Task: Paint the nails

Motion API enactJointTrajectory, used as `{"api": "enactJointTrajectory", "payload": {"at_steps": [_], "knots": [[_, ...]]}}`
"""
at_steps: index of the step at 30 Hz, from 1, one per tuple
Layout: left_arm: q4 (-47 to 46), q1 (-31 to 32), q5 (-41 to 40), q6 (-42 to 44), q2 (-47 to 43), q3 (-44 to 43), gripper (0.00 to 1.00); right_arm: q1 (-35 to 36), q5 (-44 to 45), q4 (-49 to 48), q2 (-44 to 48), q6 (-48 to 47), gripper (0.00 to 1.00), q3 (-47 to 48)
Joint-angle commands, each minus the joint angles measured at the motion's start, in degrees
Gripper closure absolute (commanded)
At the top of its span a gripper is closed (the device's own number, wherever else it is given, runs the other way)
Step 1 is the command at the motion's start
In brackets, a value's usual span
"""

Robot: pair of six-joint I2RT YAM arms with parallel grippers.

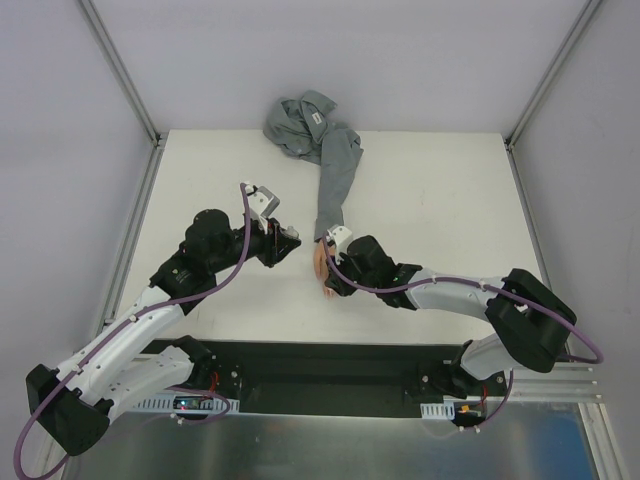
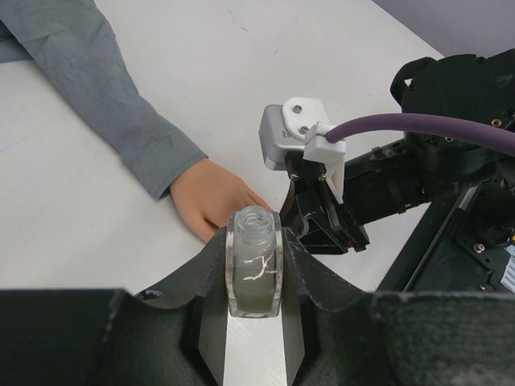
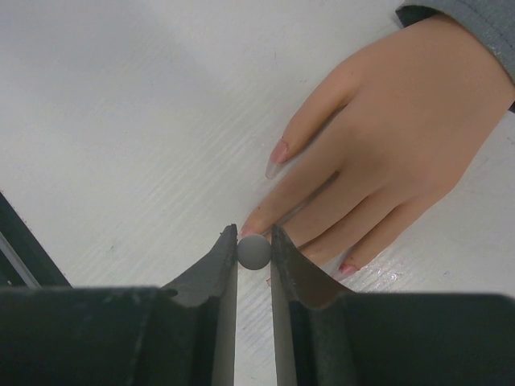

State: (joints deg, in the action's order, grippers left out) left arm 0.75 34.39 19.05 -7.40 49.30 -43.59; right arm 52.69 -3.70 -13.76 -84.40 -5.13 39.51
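Note:
A peach mannequin hand (image 3: pixel 394 153) in a grey sleeve (image 1: pixel 335 180) lies palm down on the white table (image 1: pixel 450 200). Its nails show in the right wrist view, a pinkish one (image 3: pixel 275 160) on the outer finger and a redder one (image 3: pixel 348 267) low down. My right gripper (image 3: pixel 253 241) is shut on a grey round brush cap (image 3: pixel 253 251), right over a fingertip; the brush itself is hidden. My left gripper (image 2: pixel 254 241) is shut on a small clear bottle (image 2: pixel 254 269), uncapped and upright, just beside the hand (image 2: pixel 213 197).
The rest of the grey shirt (image 1: pixel 300 120) is bunched at the table's far edge. My right arm's wrist and its camera (image 2: pixel 294 137) sit close to the right of the bottle. A black base rail (image 1: pixel 320 365) runs along the near edge.

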Motion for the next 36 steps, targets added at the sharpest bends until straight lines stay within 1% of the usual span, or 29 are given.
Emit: {"api": "enactJointTrajectory", "payload": {"at_steps": [1,14,36], "knots": [[-3.0,-0.6,1.0,0.5,-0.7,-2.1,1.00,-0.2,-0.2,-2.0,0.2,0.0,0.99,0.6],[-3.0,-0.6,1.2,0.5,-1.0,-2.1,1.00,1.3,-1.0,0.9,-0.2,1.4,1.00,1.3],[-3.0,-0.6,1.3,0.5,-1.1,-2.1,1.00,1.6,-1.0,1.1,-0.1,2.4,1.00,0.7]]}}
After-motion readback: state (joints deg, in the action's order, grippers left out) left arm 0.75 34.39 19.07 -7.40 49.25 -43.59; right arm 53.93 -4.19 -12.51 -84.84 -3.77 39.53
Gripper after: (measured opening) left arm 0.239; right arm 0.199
